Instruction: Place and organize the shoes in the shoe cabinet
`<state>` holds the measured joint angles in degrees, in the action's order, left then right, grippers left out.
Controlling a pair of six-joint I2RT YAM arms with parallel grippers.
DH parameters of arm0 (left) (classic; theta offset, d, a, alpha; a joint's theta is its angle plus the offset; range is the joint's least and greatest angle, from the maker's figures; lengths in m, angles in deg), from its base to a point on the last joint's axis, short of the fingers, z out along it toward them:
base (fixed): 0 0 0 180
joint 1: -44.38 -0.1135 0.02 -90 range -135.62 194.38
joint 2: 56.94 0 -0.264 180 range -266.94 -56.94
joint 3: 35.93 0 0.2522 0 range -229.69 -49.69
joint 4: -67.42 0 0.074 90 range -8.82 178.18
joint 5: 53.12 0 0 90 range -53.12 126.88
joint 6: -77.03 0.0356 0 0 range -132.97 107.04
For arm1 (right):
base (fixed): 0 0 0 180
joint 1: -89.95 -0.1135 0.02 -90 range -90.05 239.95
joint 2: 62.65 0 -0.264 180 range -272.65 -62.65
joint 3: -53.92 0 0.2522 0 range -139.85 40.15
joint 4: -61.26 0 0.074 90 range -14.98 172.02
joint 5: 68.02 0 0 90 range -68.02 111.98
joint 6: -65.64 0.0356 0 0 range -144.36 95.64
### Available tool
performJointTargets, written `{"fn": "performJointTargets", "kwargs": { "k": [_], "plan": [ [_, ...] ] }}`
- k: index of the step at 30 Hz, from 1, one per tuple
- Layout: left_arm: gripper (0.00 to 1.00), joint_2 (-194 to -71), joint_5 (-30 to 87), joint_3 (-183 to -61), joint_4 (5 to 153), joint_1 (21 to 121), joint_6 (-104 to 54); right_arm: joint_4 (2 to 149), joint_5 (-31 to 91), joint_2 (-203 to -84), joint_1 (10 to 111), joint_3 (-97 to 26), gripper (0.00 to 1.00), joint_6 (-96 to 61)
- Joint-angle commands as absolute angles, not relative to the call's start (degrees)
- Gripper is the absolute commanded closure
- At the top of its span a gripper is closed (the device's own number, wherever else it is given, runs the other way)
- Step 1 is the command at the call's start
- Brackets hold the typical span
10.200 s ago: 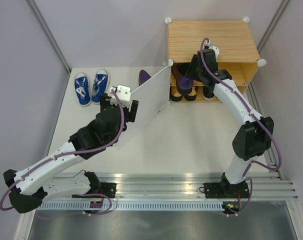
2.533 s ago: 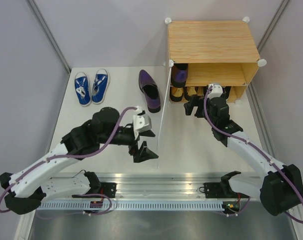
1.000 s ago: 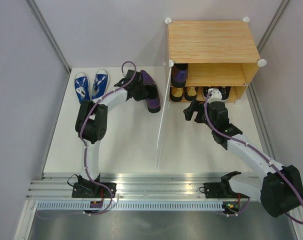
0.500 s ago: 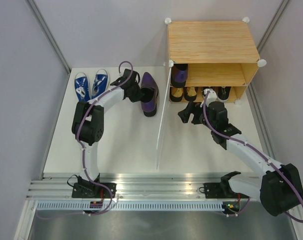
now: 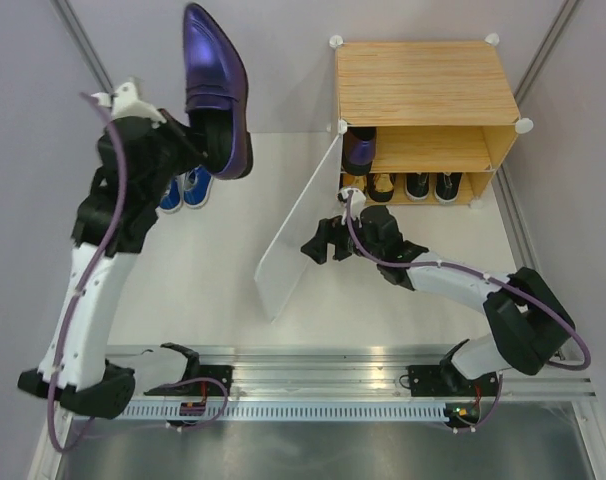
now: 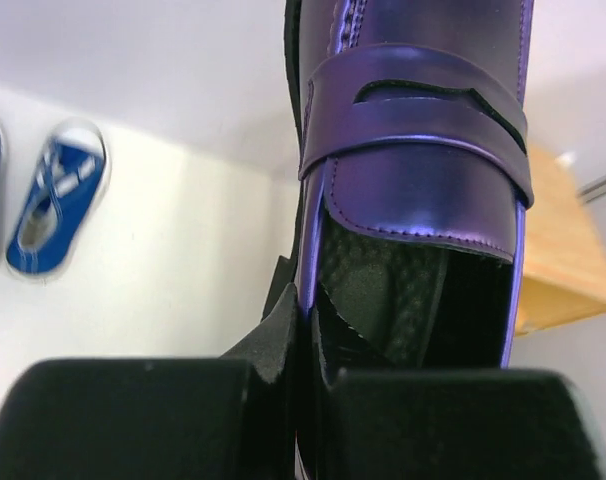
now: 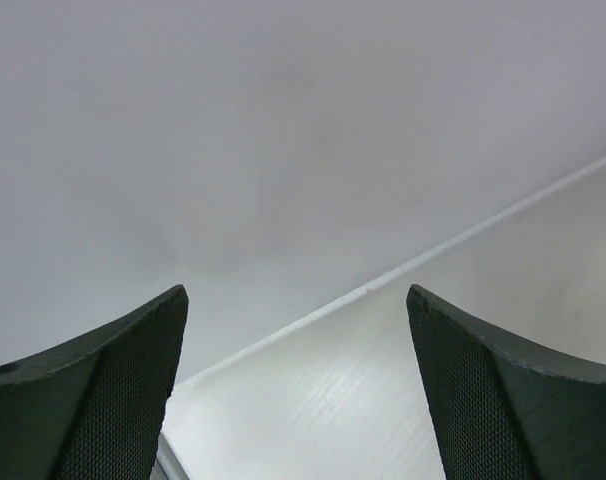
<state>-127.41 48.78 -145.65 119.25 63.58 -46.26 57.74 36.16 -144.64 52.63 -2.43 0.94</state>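
Entry: left arm, shoe transfer.

The left claw (image 6: pixel 303 315) is pinched on the purple dress shoe (image 5: pixel 215 90). It grips the side wall of the collar, one finger inside the opening and one outside. The shoe hangs high above the surface (image 5: pixel 223 290), well left of the shoe cabinet (image 5: pixel 423 85).

Handling (my judgement only): light, with a stiff sole and a glossy upper that looks slick. The collar rim is the sensible hold. A one-sided pinch may let the toe swing, so I would move slowly.

Orientation: the long axis runs from heel at the claw to pointed toe towards the back wall, with the upper facing the overhead camera. The toe does not point at the cabinet opening, so it needs turning right.

The right claw (image 5: pixel 318 240) is spread wide and holds nothing. It sits just beside the white door panel (image 5: pixel 293 235), which stands ajar.
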Motion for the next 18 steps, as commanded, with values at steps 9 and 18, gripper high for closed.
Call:
{"fn": "performJointTargets", "kwargs": {
  "k": [9, 18],
  "plan": [
    [0.98, -117.3, 47.0, -149.0, 120.4, 63.5, -40.6, 48.6, 39.4, -160.1, 50.0, -18.3, 0.05, 4.2],
    [0.98, -116.6, 36.2, -148.6, 121.9, 63.6, -39.2, 54.4, 36.6, -158.2, 50.0, -21.5, 0.06, 3.3]
  ]
}}
